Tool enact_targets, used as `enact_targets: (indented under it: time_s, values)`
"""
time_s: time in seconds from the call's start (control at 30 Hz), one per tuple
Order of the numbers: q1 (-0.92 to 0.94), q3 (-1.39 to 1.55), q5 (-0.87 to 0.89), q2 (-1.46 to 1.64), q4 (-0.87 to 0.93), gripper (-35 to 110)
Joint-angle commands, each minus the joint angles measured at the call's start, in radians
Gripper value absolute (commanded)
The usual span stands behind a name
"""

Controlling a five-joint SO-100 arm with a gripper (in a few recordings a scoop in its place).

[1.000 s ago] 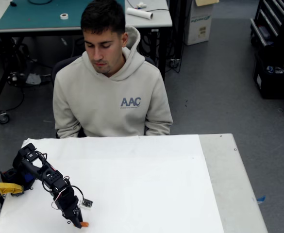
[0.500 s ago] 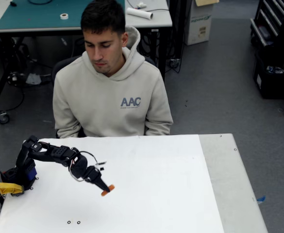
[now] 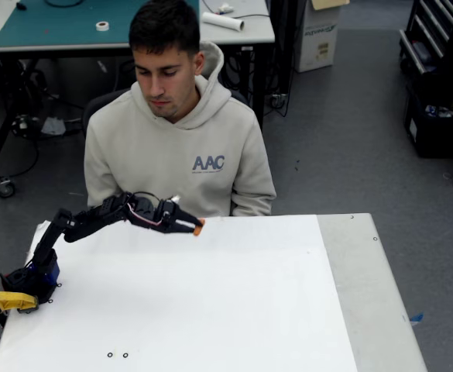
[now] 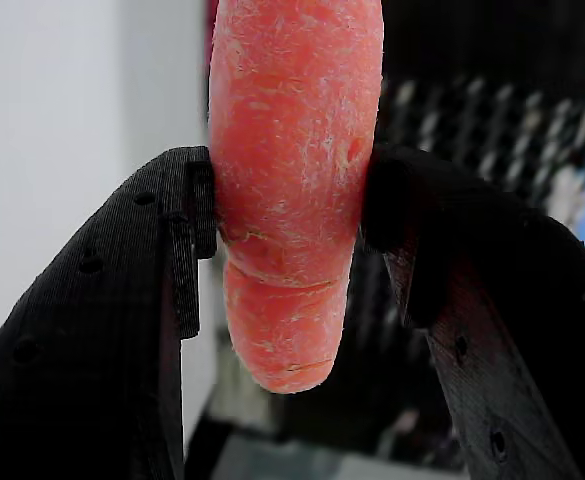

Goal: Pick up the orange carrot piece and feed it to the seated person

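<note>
Grey floor (image 3: 350, 139), teal-topped desk (image 3: 63, 23) behind, cardboard box (image 3: 317, 35), white table (image 3: 234, 310)

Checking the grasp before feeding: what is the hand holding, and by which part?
The hand is shut on the orange carrot piece, its fingers pinching the two sides around the middle; one end sticks out past them.

Even, soft light; wrist view's background blurred.
</note>
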Motion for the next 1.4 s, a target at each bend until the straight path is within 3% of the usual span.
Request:
enact_targets:
  time_s: [0.0, 0.23, 1.03, 1.37]
  values:
    - [-0.055, -0.296, -0.018, -0.054, 0.006, -3]
    - [-0.158, -0.624, -0.018, -0.190, -0.005, -3]
    - [-0.554, -0.614, -0.006, -0.044, -0.015, -3]
    - [-0.558, -0.597, -0.015, -0.058, -0.318, -3]
